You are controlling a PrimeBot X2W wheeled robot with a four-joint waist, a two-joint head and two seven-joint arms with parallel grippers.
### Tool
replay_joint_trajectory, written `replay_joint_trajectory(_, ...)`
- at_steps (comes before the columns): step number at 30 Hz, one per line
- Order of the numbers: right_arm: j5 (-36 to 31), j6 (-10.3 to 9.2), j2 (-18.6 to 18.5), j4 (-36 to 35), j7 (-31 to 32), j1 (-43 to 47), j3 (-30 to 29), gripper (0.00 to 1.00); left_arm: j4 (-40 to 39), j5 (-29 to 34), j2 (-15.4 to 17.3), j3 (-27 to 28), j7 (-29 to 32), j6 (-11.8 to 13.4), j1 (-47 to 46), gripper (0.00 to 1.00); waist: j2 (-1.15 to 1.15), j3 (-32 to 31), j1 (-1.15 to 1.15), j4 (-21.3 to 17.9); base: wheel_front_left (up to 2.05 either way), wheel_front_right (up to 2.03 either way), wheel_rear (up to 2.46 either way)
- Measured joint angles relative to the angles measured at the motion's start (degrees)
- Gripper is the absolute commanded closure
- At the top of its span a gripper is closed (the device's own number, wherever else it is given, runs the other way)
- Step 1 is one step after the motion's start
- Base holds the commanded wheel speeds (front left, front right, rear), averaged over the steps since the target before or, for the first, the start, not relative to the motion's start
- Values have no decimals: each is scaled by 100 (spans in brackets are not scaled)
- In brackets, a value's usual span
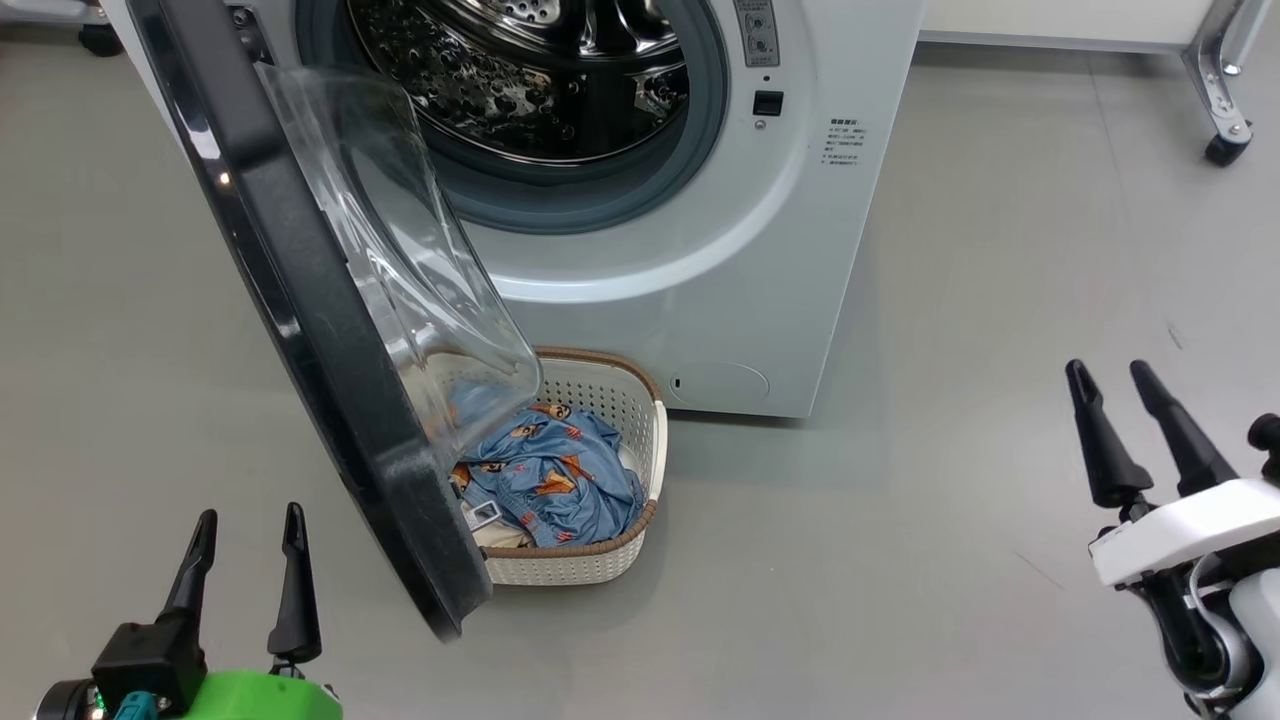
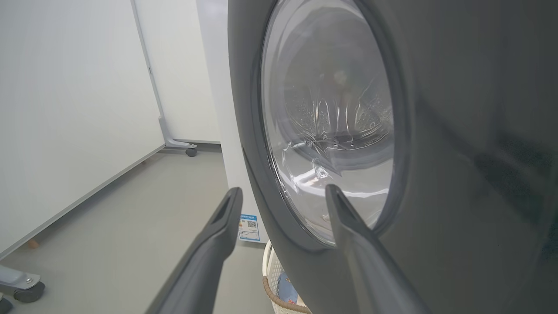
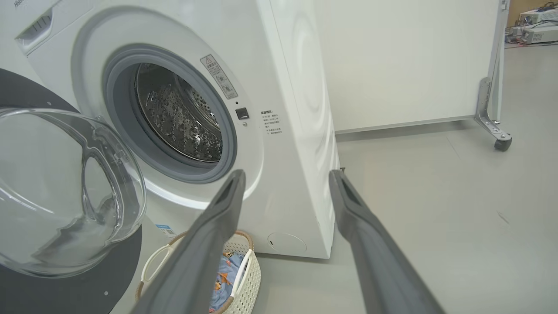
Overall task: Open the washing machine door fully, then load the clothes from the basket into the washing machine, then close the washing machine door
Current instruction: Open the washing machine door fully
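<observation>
Nearest, the left gripper (image 1: 250, 512), jaws apart and empty, hovers just beside the outer face of the washing machine door (image 1: 300, 330), which stands open; the right gripper (image 1: 1108, 366), also spread and empty, sits well off to the right. Clothes (image 1: 555, 480) lie in the basket (image 1: 580, 568) on the floor (image 1: 900, 550) before the washing machine (image 1: 700, 300), partly under the door's glass bowl.

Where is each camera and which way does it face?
Head: high, facing down at the washing machine door, open, and the basket of clothes; left gripper lower left, right gripper lower right.
Left wrist: outside the door, facing its glass; own fingers.
Right wrist: facing the washing machine front and drum; own fingers.
Shared: door and basket, all three.
</observation>
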Motion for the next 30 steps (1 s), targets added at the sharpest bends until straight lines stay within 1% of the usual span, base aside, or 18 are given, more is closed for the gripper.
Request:
replay_joint_trajectory(4,-399,-89,170,-205,5,47,-589,0,-7,43,0,18,0,-3,3,0,0,20,0,-36,0,0,0)
replay_joint_trajectory(5,-605,-105,230,-269,5,153,-746,0,-11,43,0,24,0,-5,3,0,0,33,0,-54,0,0,0)
replay_joint_trajectory(9,-947,-204,383,-398,5,481,-1121,0,-16,56,0,56,0,-8,4,0,0,58,0,-89,0,0,0)
replay_joint_trajectory(14,-1391,-257,499,-543,5,800,-1518,0,-29,59,-1,144,0,-26,12,0,0,83,0,-130,0,0,0)
replay_joint_trajectory(15,-1526,-259,508,-559,5,874,-1571,0,-31,59,-1,149,0,-45,12,0,0,88,0,-137,0,0,0)
replay_joint_trajectory(16,-1623,-305,548,-592,5,952,-1642,0,-32,59,-1,156,0,-48,13,0,0,93,0,-144,0,0,0)
replay_joint_trajectory(24,-2364,-358,882,-879,5,1312,-2008,0,-29,67,-1,197,0,-49,16,0,0,115,0,-206,0,0,0)
replay_joint_trajectory(26,-2563,-400,948,-953,5,1376,-2094,0,-27,89,-1,200,0,-54,16,0,0,110,0,-219,0,0,0)
replay_joint_trajectory(30,-2780,-406,1155,-1029,5,1565,-2198,0,-20,91,-1,223,0,-56,18,0,0,88,0,-244,0,0,0)
